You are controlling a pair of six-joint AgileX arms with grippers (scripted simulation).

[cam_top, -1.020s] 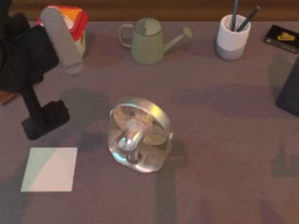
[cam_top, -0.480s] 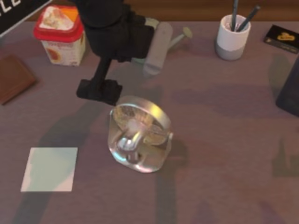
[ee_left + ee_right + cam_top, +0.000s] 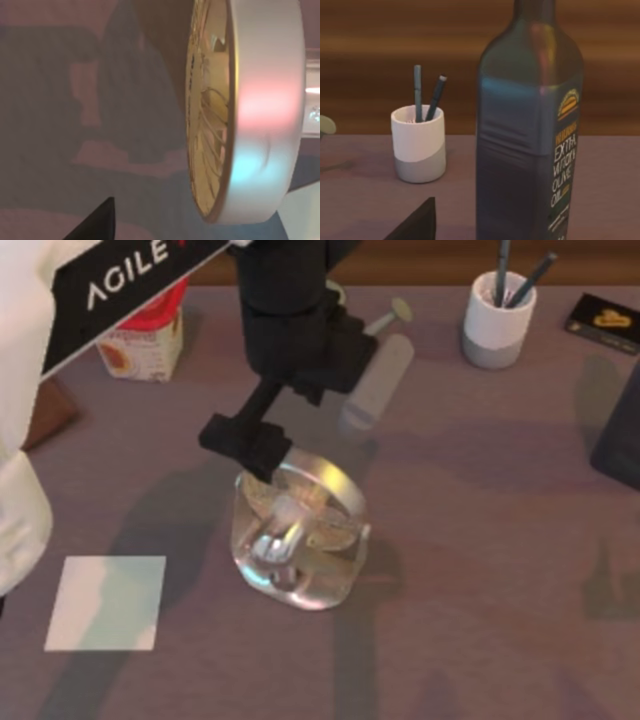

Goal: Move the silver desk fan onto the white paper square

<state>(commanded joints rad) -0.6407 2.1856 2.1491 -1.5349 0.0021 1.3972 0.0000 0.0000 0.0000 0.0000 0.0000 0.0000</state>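
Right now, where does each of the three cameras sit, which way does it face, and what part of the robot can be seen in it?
Top view: above the table, facing down; the left arm reaches over the fan, its left pincer at the fan's rim.
Left wrist view: on the left arm, close to the fan; one dark fingertip shows.
Right wrist view: on the parked right arm, facing an olive oil bottle and pen cup; one fingertip shows.
Shared: the fan in top and left wrist views; the pen cup in top and right wrist views.

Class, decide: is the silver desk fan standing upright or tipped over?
Upright: the silver desk fan stands on its rounded base, ring housing raised, the left gripper at its rim.
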